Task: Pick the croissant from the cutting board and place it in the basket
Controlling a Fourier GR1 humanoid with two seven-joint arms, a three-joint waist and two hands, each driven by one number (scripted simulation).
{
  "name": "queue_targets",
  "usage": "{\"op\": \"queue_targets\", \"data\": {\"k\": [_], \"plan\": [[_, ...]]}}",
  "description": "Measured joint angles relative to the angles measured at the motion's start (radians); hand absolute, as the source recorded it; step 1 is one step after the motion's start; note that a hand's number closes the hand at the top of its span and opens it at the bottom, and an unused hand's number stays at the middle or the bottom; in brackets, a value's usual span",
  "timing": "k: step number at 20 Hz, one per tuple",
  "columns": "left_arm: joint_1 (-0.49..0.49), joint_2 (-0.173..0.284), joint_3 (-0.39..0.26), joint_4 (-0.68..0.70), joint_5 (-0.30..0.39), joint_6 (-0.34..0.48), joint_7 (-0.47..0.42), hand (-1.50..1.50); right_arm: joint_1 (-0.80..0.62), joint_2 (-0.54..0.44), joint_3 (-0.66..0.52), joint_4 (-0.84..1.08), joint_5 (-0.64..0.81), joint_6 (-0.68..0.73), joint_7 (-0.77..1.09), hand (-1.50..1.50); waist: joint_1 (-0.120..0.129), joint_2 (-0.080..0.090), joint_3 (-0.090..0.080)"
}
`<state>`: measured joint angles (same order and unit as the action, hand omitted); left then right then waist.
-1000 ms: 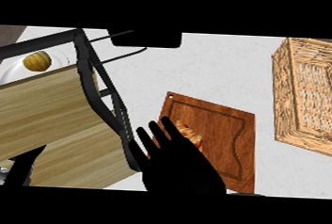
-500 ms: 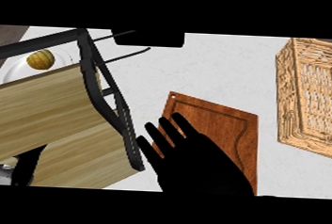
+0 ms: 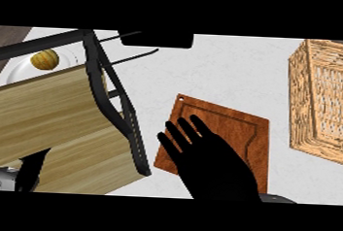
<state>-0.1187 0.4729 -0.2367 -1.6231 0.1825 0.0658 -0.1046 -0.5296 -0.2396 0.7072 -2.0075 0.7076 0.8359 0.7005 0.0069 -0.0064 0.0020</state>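
Observation:
A brown wooden cutting board [image 3: 235, 124] lies on the white counter near the middle. My right hand [image 3: 211, 163] comes up from the lower edge and hovers over the board's left half. It is open, with straight, spread fingers [image 3: 179, 133] pointing up and left. No croissant shows; the hand covers the part of the board where it lay. The woven basket [image 3: 325, 104] stands at the right edge, apart from the board. My left hand is partly in sight at the lower left edge.
A light wooden panel [image 3: 52, 122] in a black metal frame [image 3: 120, 115] fills the left side, close to the board's left edge. Behind it a white plate [image 3: 18, 72] holds a round yellow-brown item [image 3: 44, 59]. A black object [image 3: 156, 39] sits at the top.
The hand has slid further over the board and now covers the croissant, which showed by the fingertips a second ago. Its fingers remain straight.

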Motion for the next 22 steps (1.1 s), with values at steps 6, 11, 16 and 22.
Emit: {"op": "queue_targets", "data": {"k": [6, 11, 16, 22], "plan": [[-0.011, -0.018, 0.024, 0.004, -0.008, -0.034, 0.025, 0.0, 0.05, -0.058, 0.022, 0.107, 0.128, -0.179, -0.185, -1.5, 0.001, 0.001, -0.002], [-0.015, -0.038, 0.044, 0.012, -0.022, -0.061, 0.025, 0.0, 0.077, -0.07, 0.028, 0.214, 0.223, -0.303, -0.305, -1.5, 0.001, 0.0, -0.002], [-0.024, -0.058, 0.071, 0.017, -0.038, -0.085, 0.036, 0.0, 0.133, -0.077, 0.024, 0.22, 0.268, -0.339, -0.383, -1.5, -0.003, 0.0, -0.004], [-0.019, -0.085, 0.096, 0.014, -0.063, -0.113, 0.044, 0.0, 0.162, -0.026, 0.009, 0.23, 0.301, -0.332, -0.434, -1.5, -0.002, 0.0, -0.004]]}}
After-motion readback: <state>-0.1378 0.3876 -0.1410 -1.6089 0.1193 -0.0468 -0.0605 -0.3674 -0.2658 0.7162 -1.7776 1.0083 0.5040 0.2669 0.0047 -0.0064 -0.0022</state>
